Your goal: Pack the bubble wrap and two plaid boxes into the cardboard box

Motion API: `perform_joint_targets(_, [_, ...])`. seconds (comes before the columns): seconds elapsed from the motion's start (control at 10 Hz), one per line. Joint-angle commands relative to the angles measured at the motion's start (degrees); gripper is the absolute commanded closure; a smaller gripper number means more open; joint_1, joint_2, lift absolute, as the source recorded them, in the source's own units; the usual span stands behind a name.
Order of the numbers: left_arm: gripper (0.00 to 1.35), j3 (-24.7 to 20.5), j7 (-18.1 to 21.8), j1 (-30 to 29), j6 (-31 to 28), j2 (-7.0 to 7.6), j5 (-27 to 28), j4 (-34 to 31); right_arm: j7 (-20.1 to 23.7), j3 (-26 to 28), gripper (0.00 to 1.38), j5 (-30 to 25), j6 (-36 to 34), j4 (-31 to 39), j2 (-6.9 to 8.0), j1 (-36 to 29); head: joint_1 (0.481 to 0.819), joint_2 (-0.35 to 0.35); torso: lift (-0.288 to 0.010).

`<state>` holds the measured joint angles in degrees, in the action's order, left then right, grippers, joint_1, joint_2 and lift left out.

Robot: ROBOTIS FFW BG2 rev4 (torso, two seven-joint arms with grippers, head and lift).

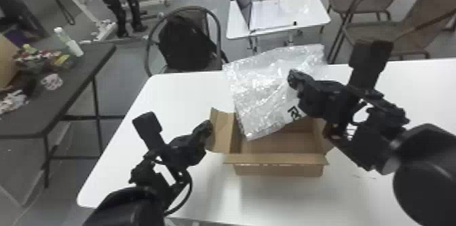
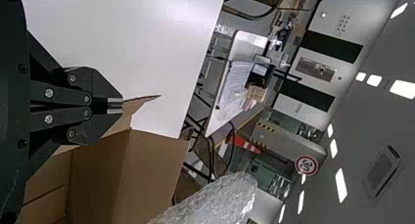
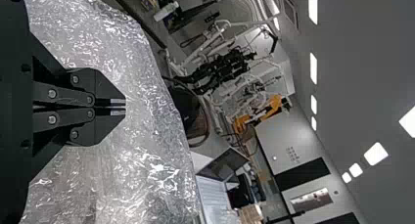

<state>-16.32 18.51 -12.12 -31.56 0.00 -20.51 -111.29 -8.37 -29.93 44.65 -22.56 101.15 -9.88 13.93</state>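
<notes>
Here the crinkly, glossy bubble wrap [image 1: 264, 89] slanted over the far side of the brown cardboard box [image 1: 278, 170], one corner dipping inside! The right gripper [image 1: 294, 77] had its flat fingers together against the clear sheet, pinched or merely pressing, I couldn't tell. The left gripper [image 1: 205, 127], tips together, was beside the creased left flap [image 1: 223, 133] above the smooth white table [image 1: 169, 103].
</notes>
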Motion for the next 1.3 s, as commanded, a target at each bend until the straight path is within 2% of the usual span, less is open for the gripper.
perform_joint_targets(0.0, [1.22, 0.2, -0.1, 0.0, -0.1, 0.00, -0.1, 0.1, 0.2, -1.6, 1.21, 7.3, 0.0, -2.8, -0.23, 0.5, 0.690, 0.320, -0.104])
perform_joint_targets(0.2, [1.22, 0.1, -0.1, -0.4, -0.2, 0.26, -0.3, 0.0, -0.1, -1.6, 1.21, 12.0, -0.1, -4.0, -0.14, -0.5, 0.695, 0.344, -0.104])
perform_joint_targets(0.4, [1.22, 0.1, -0.4, -0.5, 0.1, 0.44, -0.7, 0.0, -2.4, -0.8, 1.21, 13.1, -0.4, -3.9, -0.14, -1.7, 0.695, 0.350, -0.104])
perform_joint_targets(0.5, [1.22, 0.1, -0.4, -0.5, 0.2, 0.44, -0.7, 0.0, -3.8, 0.1, 0.98, 13.6, -2.5, -3.3, -0.05, -2.2, 0.695, 0.349, -0.104])
perform_joint_targets(0.6, [1.22, 0.1, -0.5, -0.5, 0.3, 0.35, -0.7, 0.0, -4.0, 1.5, 0.57, 13.5, -3.8, -2.9, 0.48, -2.8, 0.695, 0.344, -0.104])
perform_joint_targets(0.7, [1.22, 0.2, -0.5, -0.5, 0.4, 0.35, -0.7, 0.0, -3.9, 3.2, 0.28, 12.6, -5.2, -1.7, 0.92, -3.4, 0.695, 0.342, -0.104])
perform_joint_targets(0.8, [1.22, 0.2, -0.5, -0.5, 0.4, 0.26, -0.7, 0.0, -2.4, 6.1, 0.10, 9.2, -6.4, -0.1, 1.71, -4.6, 0.695, 0.336, -0.104])
perform_joint_targets(1.0, [1.22, 0.1, -0.5, -0.7, 1.0, -0.15, -0.6, 0.0, 7.3, 13.3, 0.13, -7.4, -3.1, 3.5, 4.17, -7.7, 0.695, 0.316, -0.104])
perform_joint_targets(1.2, [1.22, 0.1, -0.5, -0.7, 1.4, -0.15, -0.7, 0.0, 8.5, 17.3, 0.13, -19.3, 8.3, 8.1, 3.99, -14.6, 0.695, 0.246, -0.104])
